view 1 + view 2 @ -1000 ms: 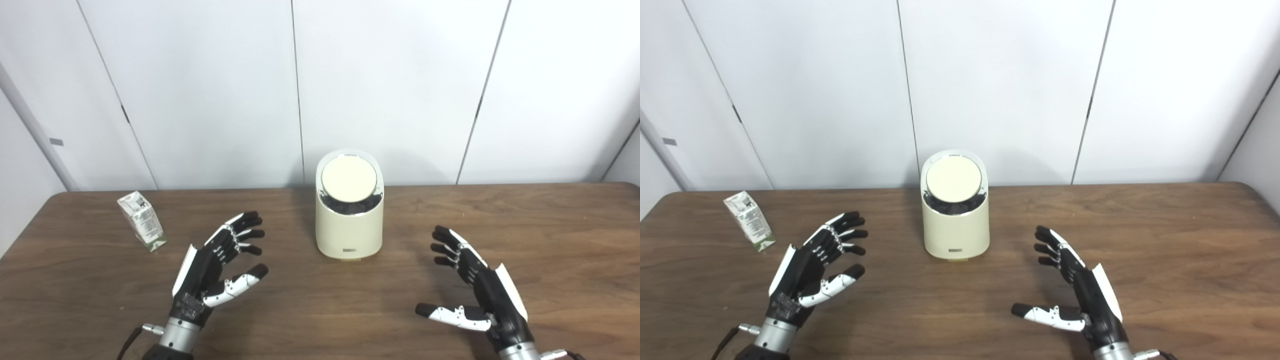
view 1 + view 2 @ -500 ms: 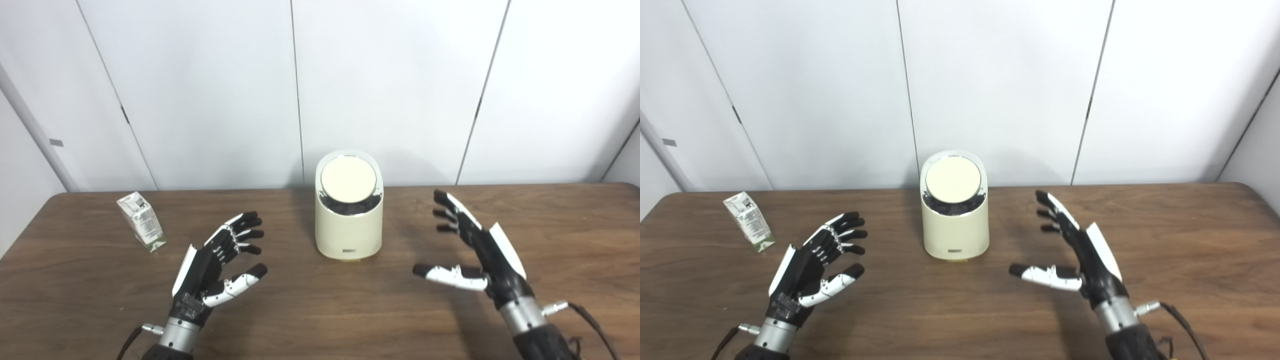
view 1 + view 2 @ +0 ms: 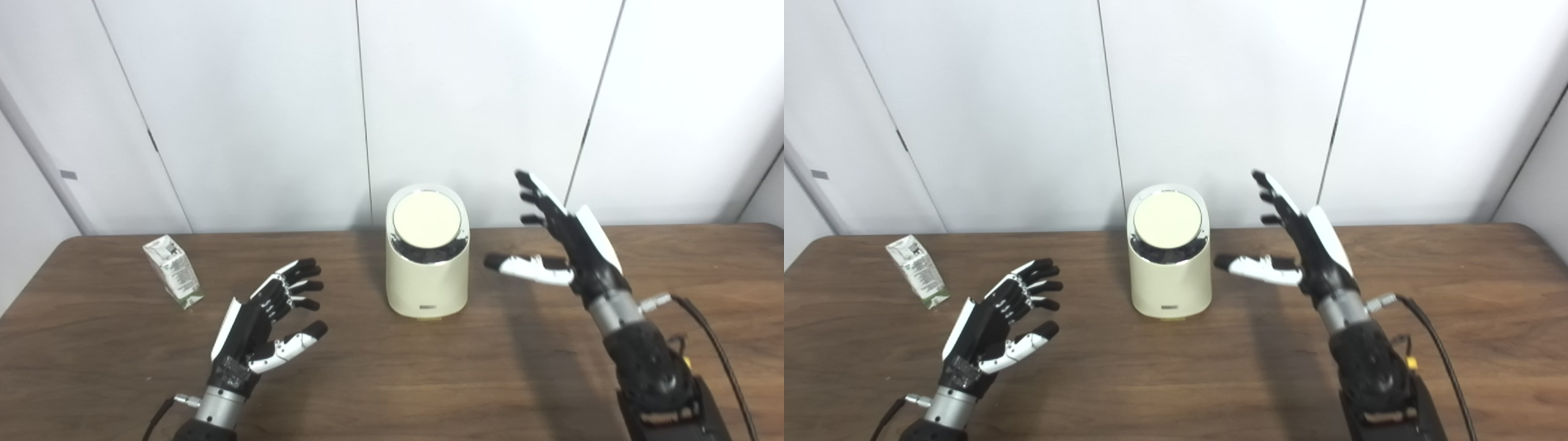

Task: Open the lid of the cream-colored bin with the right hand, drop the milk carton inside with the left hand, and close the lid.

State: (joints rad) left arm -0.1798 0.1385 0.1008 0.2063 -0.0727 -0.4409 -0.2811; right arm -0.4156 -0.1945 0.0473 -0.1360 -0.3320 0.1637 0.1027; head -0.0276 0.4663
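Observation:
The cream-colored bin (image 3: 427,269) stands at the table's far middle, its round lid (image 3: 427,219) down and tilted toward me. A small white and green milk carton (image 3: 173,271) stands on the table at the far left. My right hand (image 3: 566,239) is raised to the right of the bin, about level with its top, open with fingers spread and thumb pointing at the bin, not touching it. My left hand (image 3: 263,318) hovers low between carton and bin, open and holding nothing.
The brown wooden table (image 3: 380,380) runs across the whole view, with a white panelled wall (image 3: 257,104) right behind it. A black cable (image 3: 710,343) trails from my right forearm.
My right hand has risen from low over the table's near right and moved up and inward, now beside the bin's top. The left hand, carton and bin have stayed put.

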